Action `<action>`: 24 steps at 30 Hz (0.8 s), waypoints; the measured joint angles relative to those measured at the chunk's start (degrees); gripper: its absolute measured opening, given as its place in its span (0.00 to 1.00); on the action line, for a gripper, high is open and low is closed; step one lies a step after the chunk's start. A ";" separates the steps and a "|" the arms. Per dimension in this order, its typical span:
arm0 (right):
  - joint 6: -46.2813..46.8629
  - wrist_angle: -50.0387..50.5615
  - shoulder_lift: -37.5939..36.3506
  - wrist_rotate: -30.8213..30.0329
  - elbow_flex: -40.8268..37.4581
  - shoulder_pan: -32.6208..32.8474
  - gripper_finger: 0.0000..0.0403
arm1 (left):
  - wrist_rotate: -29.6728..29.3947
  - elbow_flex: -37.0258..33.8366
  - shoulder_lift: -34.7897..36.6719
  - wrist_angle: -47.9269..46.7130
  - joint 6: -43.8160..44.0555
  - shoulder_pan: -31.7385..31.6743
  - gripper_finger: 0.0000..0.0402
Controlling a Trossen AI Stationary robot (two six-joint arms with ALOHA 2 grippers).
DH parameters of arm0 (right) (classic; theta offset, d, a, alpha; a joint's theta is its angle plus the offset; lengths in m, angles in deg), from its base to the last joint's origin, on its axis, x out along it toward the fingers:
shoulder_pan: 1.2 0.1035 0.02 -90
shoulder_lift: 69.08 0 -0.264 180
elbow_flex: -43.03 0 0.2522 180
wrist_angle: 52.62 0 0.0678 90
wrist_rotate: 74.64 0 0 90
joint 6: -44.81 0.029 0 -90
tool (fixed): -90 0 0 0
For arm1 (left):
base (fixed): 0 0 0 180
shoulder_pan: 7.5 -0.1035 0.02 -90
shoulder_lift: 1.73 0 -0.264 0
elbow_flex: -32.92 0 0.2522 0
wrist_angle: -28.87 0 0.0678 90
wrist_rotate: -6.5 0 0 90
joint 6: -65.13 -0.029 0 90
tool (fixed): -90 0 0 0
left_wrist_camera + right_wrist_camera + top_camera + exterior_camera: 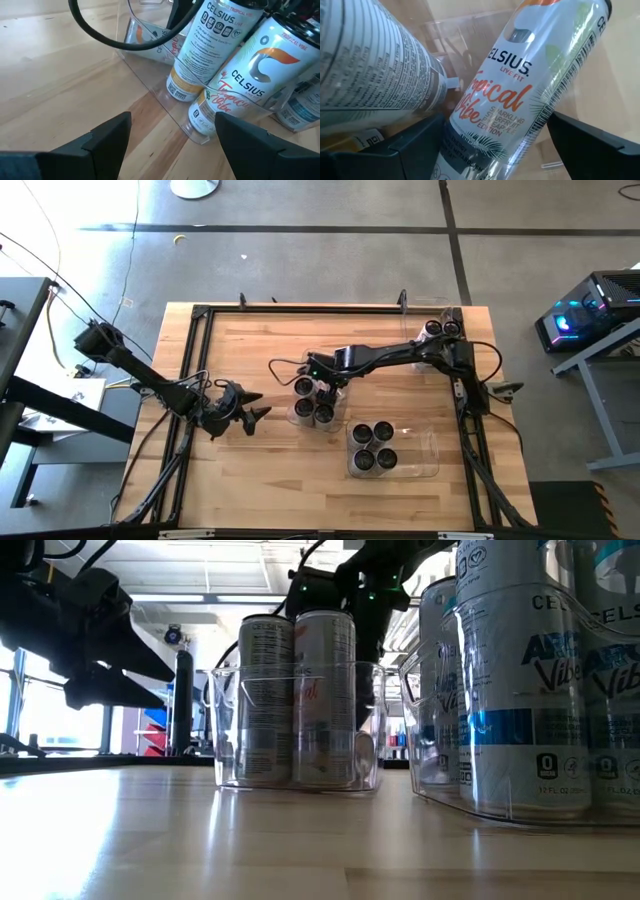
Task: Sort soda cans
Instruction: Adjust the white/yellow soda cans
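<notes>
My left gripper (243, 412) waits partly open and empty over bare wood, just left of the middle bin (312, 402), clear of the work. That clear plastic bin holds the orange-labelled Tropical Vibe cans (313, 400), slim smooth aluminium cylinders. My right gripper (322, 385) reaches into them, jaws spread wide around one can (520, 85); I judge it is straddled for placing or release, not clamped. The front bin (430, 455) groups four blue-labelled cans (374, 447); two unsorted cans (441, 328) stand at the far right corner.
</notes>
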State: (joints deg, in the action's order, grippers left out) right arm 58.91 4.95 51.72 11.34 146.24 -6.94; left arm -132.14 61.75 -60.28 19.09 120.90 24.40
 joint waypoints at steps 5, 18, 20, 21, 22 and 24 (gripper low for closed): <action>-1.00 -0.04 1.28 -0.41 0.02 -0.06 0.80 | 0.00 0.02 0.00 0.24 -0.01 0.00 0.70; 0.14 1.18 -1.97 -2.14 -0.39 -0.26 0.59 | 0.00 0.02 0.00 0.31 0.04 0.00 0.70; 0.00 2.07 -3.49 -2.89 -0.67 -0.33 0.58 | 0.00 0.02 0.00 0.40 0.02 0.00 0.70; -0.05 2.90 -4.23 -3.43 -0.78 -0.36 0.57 | 0.00 0.02 0.00 0.40 -0.16 0.00 0.70; -0.34 3.60 -5.13 -4.01 -0.83 -0.37 0.57 | 0.00 0.02 0.00 0.44 -0.42 0.00 0.70; -1.14 5.15 -7.23 -5.62 -0.80 -0.50 0.56 | -0.15 0.02 0.00 0.53 -0.44 0.00 0.70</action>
State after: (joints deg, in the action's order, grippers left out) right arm 57.77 10.11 44.49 5.72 145.44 -7.44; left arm -132.29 61.77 -60.28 19.62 120.46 24.40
